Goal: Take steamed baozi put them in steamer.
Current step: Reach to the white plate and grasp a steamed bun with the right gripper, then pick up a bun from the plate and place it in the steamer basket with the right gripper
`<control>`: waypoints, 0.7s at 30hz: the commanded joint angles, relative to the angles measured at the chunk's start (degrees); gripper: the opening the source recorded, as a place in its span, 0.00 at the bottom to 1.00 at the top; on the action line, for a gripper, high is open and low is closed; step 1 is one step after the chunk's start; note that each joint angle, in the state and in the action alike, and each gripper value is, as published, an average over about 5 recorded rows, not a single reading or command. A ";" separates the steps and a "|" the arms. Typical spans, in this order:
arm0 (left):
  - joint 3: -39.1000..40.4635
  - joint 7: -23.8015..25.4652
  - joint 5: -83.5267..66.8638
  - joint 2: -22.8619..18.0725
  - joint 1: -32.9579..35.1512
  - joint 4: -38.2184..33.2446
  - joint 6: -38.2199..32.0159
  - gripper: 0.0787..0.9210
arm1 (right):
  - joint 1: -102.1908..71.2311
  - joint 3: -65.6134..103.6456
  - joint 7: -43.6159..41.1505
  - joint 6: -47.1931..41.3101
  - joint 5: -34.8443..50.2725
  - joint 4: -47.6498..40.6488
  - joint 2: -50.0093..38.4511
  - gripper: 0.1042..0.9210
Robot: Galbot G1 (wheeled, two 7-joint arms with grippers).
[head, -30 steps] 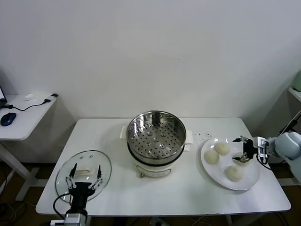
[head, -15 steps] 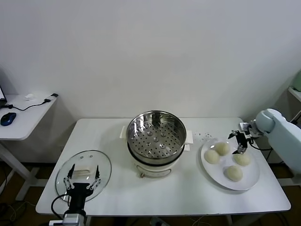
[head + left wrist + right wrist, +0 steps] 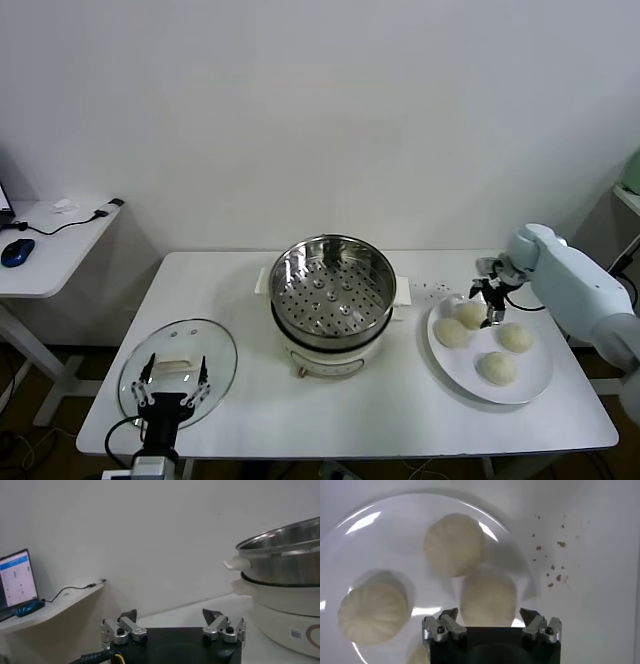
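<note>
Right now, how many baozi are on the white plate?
4, all on the plate, none in the steamer: one at the back under the open right gripper, one left, one right, one nearest the front.

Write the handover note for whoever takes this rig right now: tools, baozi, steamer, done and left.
Right tool: open, empty, over the baozi at the plate's far edge.
Left tool: open, idle, at the table's near-left by the glass lid.
All four baozi on the plate, right of the steamer.
Steamer holds nothing.
Done: none moved.
Left: all four.
</note>
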 commanded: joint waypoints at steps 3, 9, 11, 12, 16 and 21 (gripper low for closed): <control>-0.03 0.09 0.01 0.22 -0.14 0.10 -0.01 0.88 | 0.73 -0.60 -0.30 0.59 -1.13 -2.84 2.32 0.84; 0.03 0.12 0.02 0.17 0.14 0.04 -0.12 0.88 | 0.69 0.02 -0.29 0.84 -1.17 -3.20 2.45 0.68; 0.05 0.12 0.03 0.16 0.25 0.02 -0.17 0.88 | 0.70 0.10 -0.33 0.94 -1.21 -3.26 2.45 0.64; 0.05 0.13 0.03 0.14 0.29 -0.01 -0.18 0.88 | 0.69 0.17 -0.36 0.99 -1.23 -3.25 2.44 0.62; 0.04 0.14 0.03 0.13 0.42 -0.13 -0.22 0.88 | 0.55 0.61 -0.39 1.13 -1.32 -3.24 2.38 0.59; 0.03 0.14 0.04 0.08 0.61 -0.23 -0.25 0.88 | 0.53 1.18 -0.52 1.73 -1.25 -2.96 2.07 0.57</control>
